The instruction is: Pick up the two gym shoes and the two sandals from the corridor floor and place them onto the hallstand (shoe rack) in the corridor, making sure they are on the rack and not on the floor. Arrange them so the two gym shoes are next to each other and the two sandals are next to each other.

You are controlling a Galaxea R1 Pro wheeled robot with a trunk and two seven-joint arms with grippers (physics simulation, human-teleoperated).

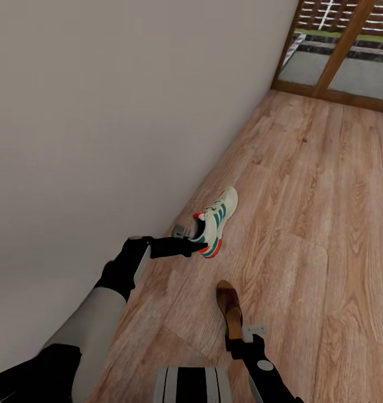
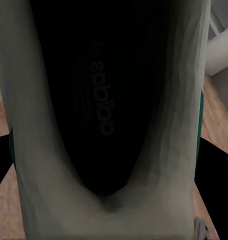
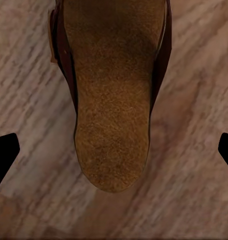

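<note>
A: What is taking up most of the head view?

B: A plain pale wall (image 1: 102, 112) is running along the left, with the wood-grain corridor floor (image 1: 326, 224) spreading to the right up to a wooden-framed glass door (image 1: 337, 50) at the far end.

A: And the arms?

B: The left arm is reaching toward the wall side, its left gripper (image 1: 194, 238) sitting at the heel of a white gym shoe (image 1: 216, 221) with green stripes. The shoe is being held up off the floor near the wall, toe pointing away. In the left wrist view the shoe's dark insole (image 2: 101, 100) is filling the space between the dark finger (image 2: 214, 170) edges, so the fingers are clamping the heel.

A: The right side?

B: The right gripper (image 1: 236, 336) is hovering at the near end of a brown sandal (image 1: 229, 305) lying flat on the floor. Its fingertips (image 3: 4, 155) are standing wide apart, clear of the tan footbed (image 3: 114, 100).
</note>
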